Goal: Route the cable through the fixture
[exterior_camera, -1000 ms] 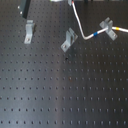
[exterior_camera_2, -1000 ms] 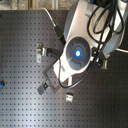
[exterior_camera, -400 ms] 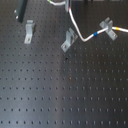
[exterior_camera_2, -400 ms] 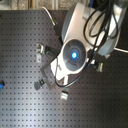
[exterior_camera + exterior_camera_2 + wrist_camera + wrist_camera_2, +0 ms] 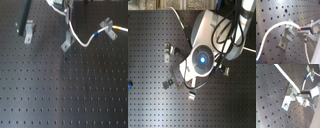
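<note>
The fixture (image 5: pixel 67 41) is a slanted silver bracket near the middle back of the board, also seen in both wrist views (image 5: pixel 287 37) (image 5: pixel 288 97). The white cable (image 5: pixel 80 42) drops from my gripper (image 5: pixel 68 19), loops down beside the fixture, and rises to its blue band (image 5: pixel 95 34) and yellow band (image 5: pixel 116 27). In the first wrist view, my gripper (image 5: pixel 302 30) is shut on the cable (image 5: pixel 273 27), which arcs over the fixture's notched top. I cannot tell whether it sits in the notch.
A wide forked bracket (image 5: pixel 106 25) holds the cable's banded end at the back right. An L-shaped bracket (image 5: pixel 29 31) stands and a black bar on the arm hangs at the back left. The arm's body (image 5: pixel 203 55) covers much of the second exterior view.
In the second exterior view, the arm has shifted downward and slightly left. The cable's loop beside the fixture now hangs lower.
</note>
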